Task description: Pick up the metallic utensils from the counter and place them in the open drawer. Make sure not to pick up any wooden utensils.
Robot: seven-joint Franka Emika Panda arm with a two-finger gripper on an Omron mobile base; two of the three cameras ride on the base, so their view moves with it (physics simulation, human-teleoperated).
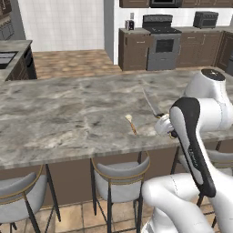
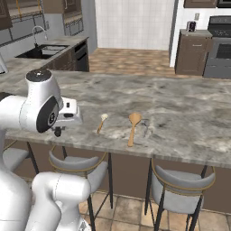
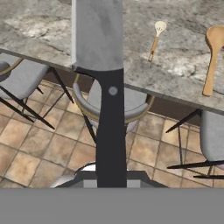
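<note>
The gripper point(image 1: 170, 129) at the right of the frame grips the knife point(image 3: 99, 35) tight, lifted off the counter point(image 1: 68, 113), but it must go in the drawer.

Grey-cushioned bar stools point(image 1: 119, 175) with dark legs stand in the lower part of the left base frame on a tan tiled floor point(image 3: 39, 148). At upper right of that frame a steel stove point(image 1: 160, 43) stands between dark brown cabinets point(image 1: 133, 49). In the right base view's upper left, a sink point(image 2: 43, 50) with a curved faucet point(image 2: 40, 30) is set in a grey worktop.
</note>
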